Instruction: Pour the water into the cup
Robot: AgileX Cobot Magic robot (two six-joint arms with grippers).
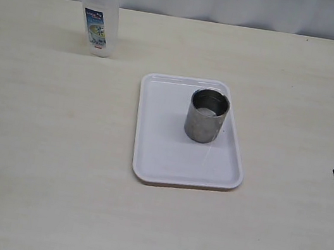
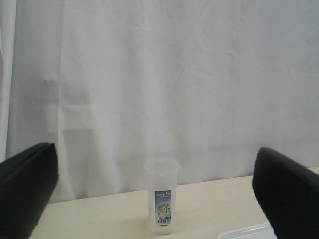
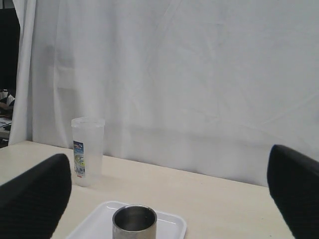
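My left pincer [image 2: 155, 162] gapes empty. The container [image 2: 162, 196] stands upright straight ahead, far left on the surface [image 1: 30, 173], so this arm is nearer. The cup [image 1: 207, 116] stands on the tray [image 1: 157, 143], centre.

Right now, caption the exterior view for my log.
Steel cup stands on a tray; bottle stands apart on the table, untouched.
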